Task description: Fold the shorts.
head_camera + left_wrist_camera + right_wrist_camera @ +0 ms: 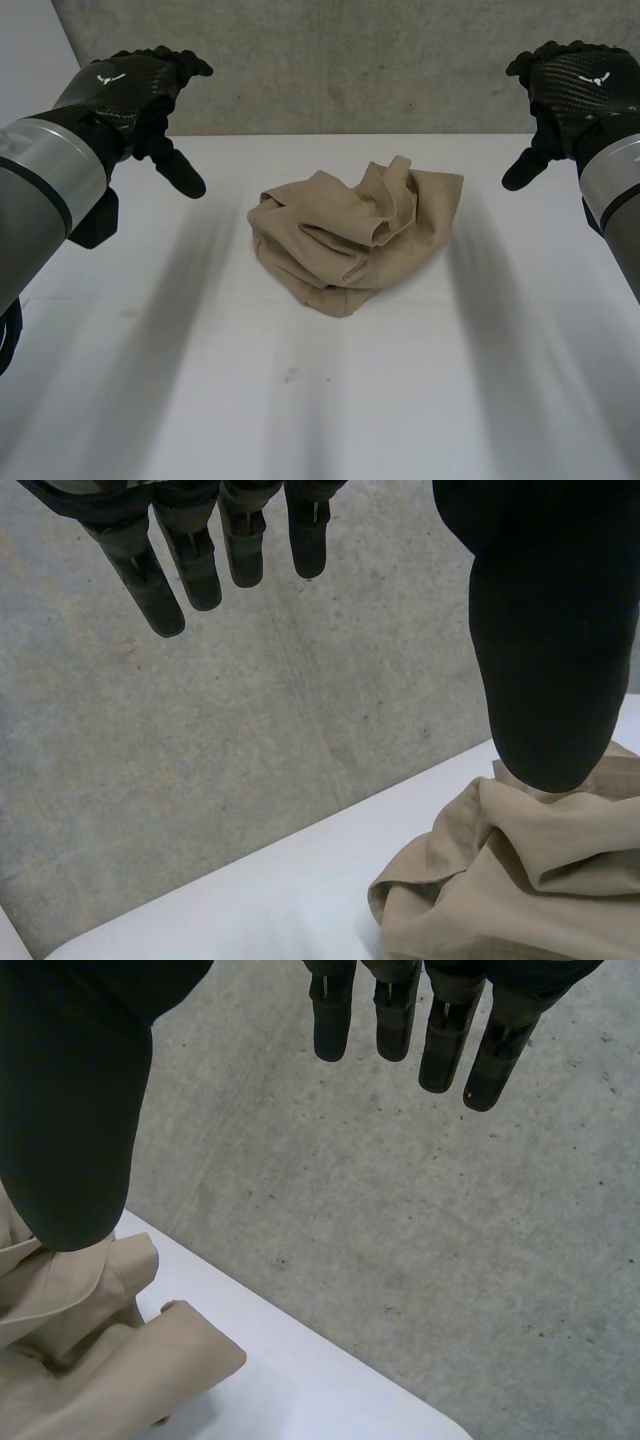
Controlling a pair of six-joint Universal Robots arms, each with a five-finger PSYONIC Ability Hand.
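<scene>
Starting with the head view: shorts [350,235] bunched in a heap mid-table [300,400], no fold made; left hand [130,85] and right hand [580,85] raised well apart on either side. Left wrist view: fingers [160,590] straight, spread wide, holding nothing. Right wrist view: same wide spread, empty. Judged: all folding left to do.

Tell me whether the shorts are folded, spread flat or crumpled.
Crumpled. The shorts lie in a rumpled heap on the table, layers overlapping unevenly, no neat fold. Left hand and right hand hover open beside them.
</scene>
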